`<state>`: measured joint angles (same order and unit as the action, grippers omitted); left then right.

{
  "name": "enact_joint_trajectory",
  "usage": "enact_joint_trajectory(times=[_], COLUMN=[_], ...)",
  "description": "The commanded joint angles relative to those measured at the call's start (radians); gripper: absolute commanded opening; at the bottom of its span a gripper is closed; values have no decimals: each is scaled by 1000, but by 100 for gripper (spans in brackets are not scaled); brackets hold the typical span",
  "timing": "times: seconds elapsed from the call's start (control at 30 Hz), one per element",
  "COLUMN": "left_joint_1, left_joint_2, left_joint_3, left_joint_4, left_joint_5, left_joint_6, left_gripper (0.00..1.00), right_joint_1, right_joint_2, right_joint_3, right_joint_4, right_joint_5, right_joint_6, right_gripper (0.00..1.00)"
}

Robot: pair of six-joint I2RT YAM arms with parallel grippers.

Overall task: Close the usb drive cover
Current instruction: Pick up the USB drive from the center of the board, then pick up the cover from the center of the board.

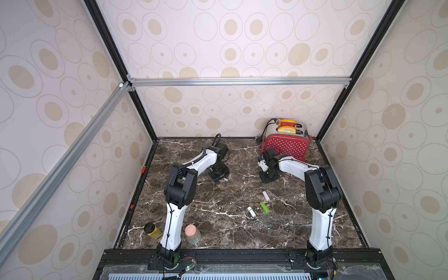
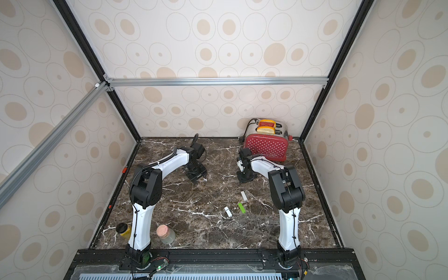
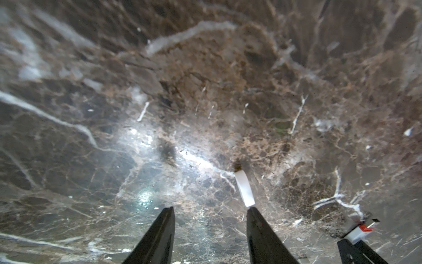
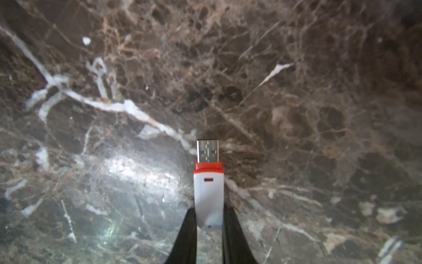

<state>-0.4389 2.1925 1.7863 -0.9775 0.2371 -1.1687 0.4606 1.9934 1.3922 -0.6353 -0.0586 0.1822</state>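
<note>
The right gripper is clamped on the tail of the usb drive; the left gripper stands part open.
The drive hangs just over the marble table, at the back near the toaster: white body, red collar, bare metal plug pointing away from the fingers. A small white cap sits at one left fingertip (gripped or merely touching, I cannot tell). Both look light, stiff and slick; I would pinch the cap by its flat sides and push it on straight.
</note>
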Motion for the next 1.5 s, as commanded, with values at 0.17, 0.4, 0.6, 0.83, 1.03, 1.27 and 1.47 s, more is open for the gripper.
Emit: enact_joint_trajectory(times=[0.17,0.4,0.6,0.83,1.03,1.27,1.47], left_joint_1=[-19,-30,-29,-32,-32,-32,-32], left_joint_2=[68,117,144,171,168,173,173], left_joint_3=[114,148,174,205,198,193,194], left_joint_4=[-83,-95,-107,-113,-121,-112,-112], left_joint_5=[-23,-23,-21,-13,-21,-14,-10], left_joint_6=[-39,-59,-77,-88,-74,-68,-57], left_gripper=[52,51,50,42,32,26,25], right_joint_1=[48,71,81,85,86,91,98], right_joint_2=[-174,-276,-337,-355,-352,-346,-345], right_joint_3=[-121,-224,-267,-282,-286,-285,-288], right_joint_4=[25,72,91,104,115,118,123], right_joint_5=[23,41,45,34,20,3,-4], right_joint_6=[47,70,77,76,76,73,70], right_gripper=[0,0,0,0,0,0,0])
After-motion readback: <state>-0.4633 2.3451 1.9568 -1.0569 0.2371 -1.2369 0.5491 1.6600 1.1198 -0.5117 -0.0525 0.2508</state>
